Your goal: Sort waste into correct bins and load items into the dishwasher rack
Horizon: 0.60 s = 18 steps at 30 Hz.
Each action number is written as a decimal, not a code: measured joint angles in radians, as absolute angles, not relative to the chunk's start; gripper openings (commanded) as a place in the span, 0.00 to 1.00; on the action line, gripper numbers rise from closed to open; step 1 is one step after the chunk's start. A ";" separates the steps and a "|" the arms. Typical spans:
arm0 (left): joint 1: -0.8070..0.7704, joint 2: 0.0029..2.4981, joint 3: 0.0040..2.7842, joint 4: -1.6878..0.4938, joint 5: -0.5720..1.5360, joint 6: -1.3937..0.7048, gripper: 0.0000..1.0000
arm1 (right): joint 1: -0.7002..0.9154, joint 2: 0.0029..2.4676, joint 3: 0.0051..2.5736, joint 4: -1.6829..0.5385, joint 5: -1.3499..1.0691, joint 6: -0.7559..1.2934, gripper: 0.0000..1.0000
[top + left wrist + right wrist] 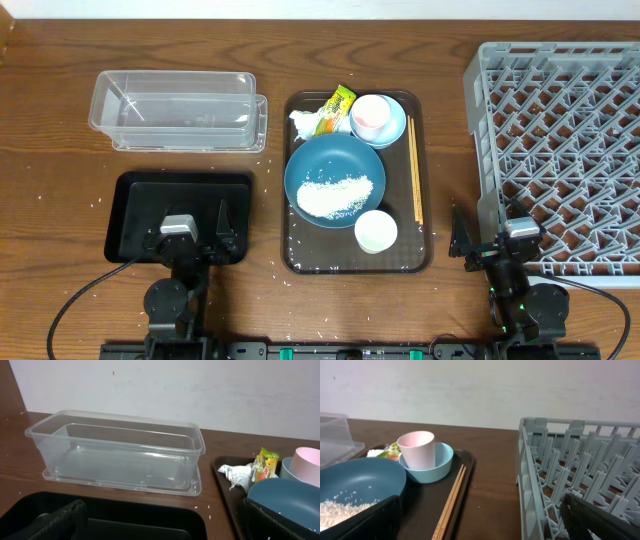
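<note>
A heap of rice (pixel 336 196) lies in the dark-blue dish (pixel 330 155). Behind it are a crumpled tissue (pixel 303 122) and a yellow-green wrapper (pixel 338 105). A pink cup (pixel 370 115) stands in the light-blue bowl (pixel 396 128), and a white cup (pixel 376 232) sits nearer the front. Chopsticks (pixel 414 170) lie along the right. The clear tub (pixel 175 110) and black tray (pixel 135 205) are on the left, the grey rack (pixel 560 120) on the right. My left gripper (pixel 190 240) hangs open over the black tray. My right gripper (pixel 498 245) is open, straddling the rack's near left wall.
The dishes and waste all rest on a brown serving tray (pixel 310 250) in the middle of the wooden table. Stray rice grains dot the wood around it. A white wall rises behind the table.
</note>
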<state>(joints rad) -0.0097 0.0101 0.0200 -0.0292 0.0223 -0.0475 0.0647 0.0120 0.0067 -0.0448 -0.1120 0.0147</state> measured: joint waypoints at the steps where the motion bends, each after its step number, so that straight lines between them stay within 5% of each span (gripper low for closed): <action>1: -0.010 0.010 0.020 -0.029 0.022 -0.047 0.98 | 0.065 0.012 0.007 -0.027 -0.115 0.019 0.99; 18: -0.010 0.010 0.022 -0.033 0.019 -0.047 0.98 | 0.065 0.012 0.006 0.544 -0.383 0.527 0.99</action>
<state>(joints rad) -0.0097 0.0101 0.0223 -0.0330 0.0185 -0.0475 0.0647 0.0124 0.0063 0.5442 -0.3832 0.5274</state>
